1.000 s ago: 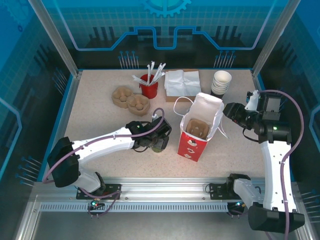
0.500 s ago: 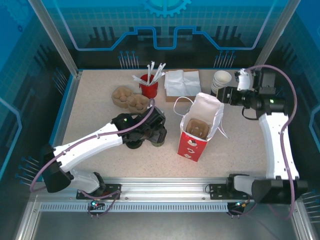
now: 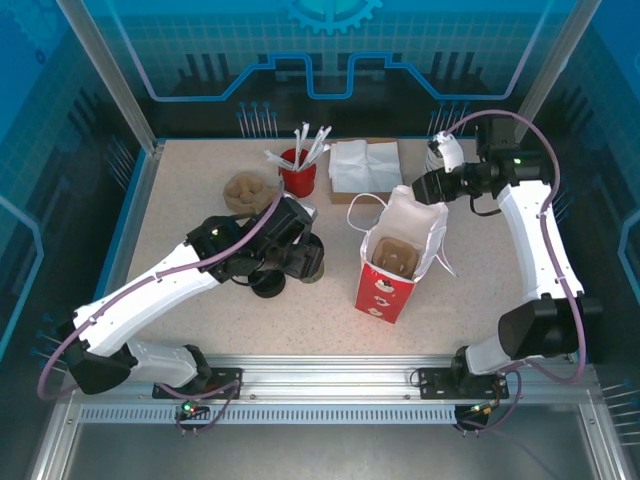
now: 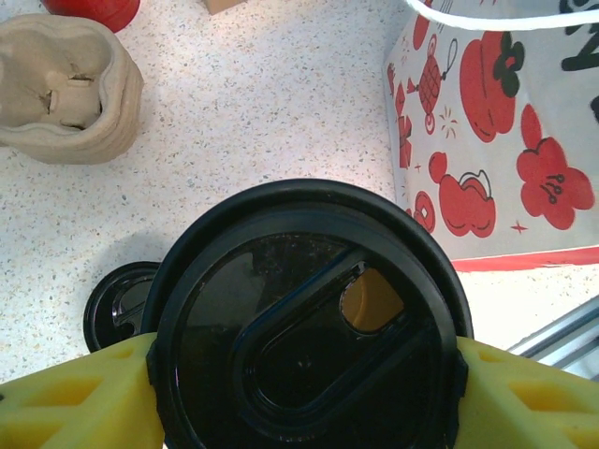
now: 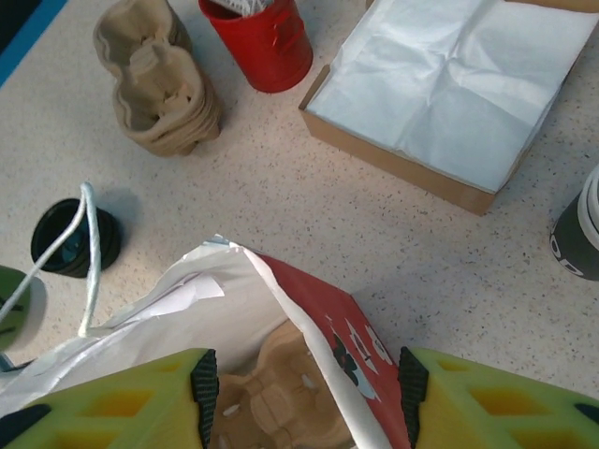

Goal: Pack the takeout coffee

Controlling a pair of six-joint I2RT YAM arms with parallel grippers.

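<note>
**Coffee held left of open bag**

Left hand [image 4: 304, 393] clamps takeout coffee [image 4: 309, 327] just left of paper bag [image 3: 385, 287], bare desk [image 3: 338, 302] between. Right hand [image 5: 304, 393] jaws apart, straddling bag's far rim, pulp carrier [image 3: 393, 257] inside.

The takeout coffee [image 4: 309, 318] is filling the lower centre of the left wrist view, standing upright, its round black lid pressed on and a small sip opening showing amber. The left gripper [image 4: 304, 388] is clasping its sides. In the top view it [image 3: 310, 266] is sitting just left of centre.
</note>
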